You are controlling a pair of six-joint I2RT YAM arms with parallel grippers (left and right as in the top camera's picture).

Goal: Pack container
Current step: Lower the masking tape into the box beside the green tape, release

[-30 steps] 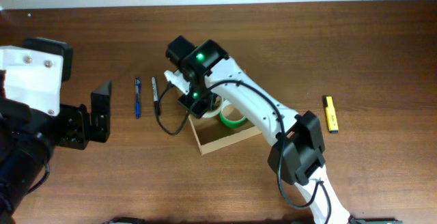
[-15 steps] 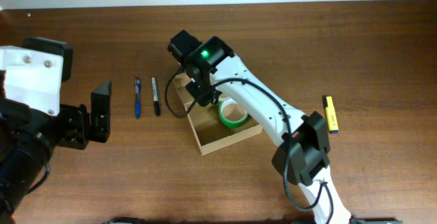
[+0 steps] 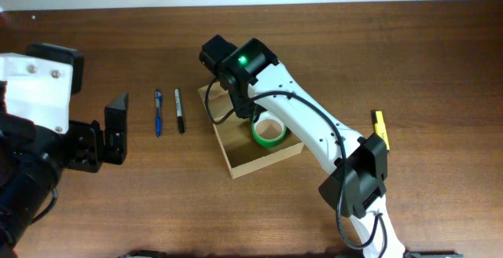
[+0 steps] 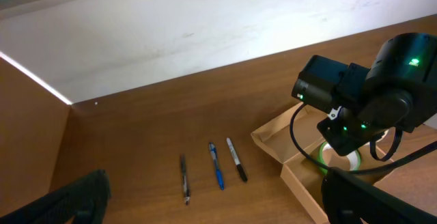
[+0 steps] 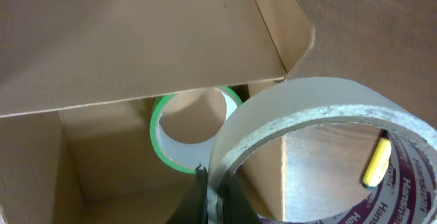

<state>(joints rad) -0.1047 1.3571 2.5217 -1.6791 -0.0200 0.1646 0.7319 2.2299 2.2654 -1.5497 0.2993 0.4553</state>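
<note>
dark brown wooden table (image 3: 409, 46) fills the scene, with a white wall behind its far edge. the right gripper (image 5: 213, 200) is pressed together on the wall of a wide roll of beige packing tape (image 5: 307, 104) with purple print on its inner core, so the roll stands on its edge between the two fingers. directly under this roll is the small tan-brown cardboard box (image 3: 245, 157), plain and unmarked, with its hinged flap lid (image 5: 136, 39) folded out at the far-left side. the cardboard box lies near the middle of the table, and the right gripper hangs over its far part. whether the beige roll touches the box i cannot tell. inside the box, near its right wall, a green tape roll with a white core (image 3: 266, 140) lies flat, just beside the held roll. the white right arm (image 3: 306, 124) crosses above the right corner of the box. left of the box and apart from it, a black marker (image 3: 179, 110) and a blue pen (image 3: 158, 112) lie parallel. the left wrist view shows one more dark pen (image 4: 184, 177) beside them. a yellow marker (image 3: 380, 130) lies well to the right of the box. the left gripper (image 3: 112, 130) is at the left side of the table, well apart from the box, its fingers spread wide and holding nothing.
</note>
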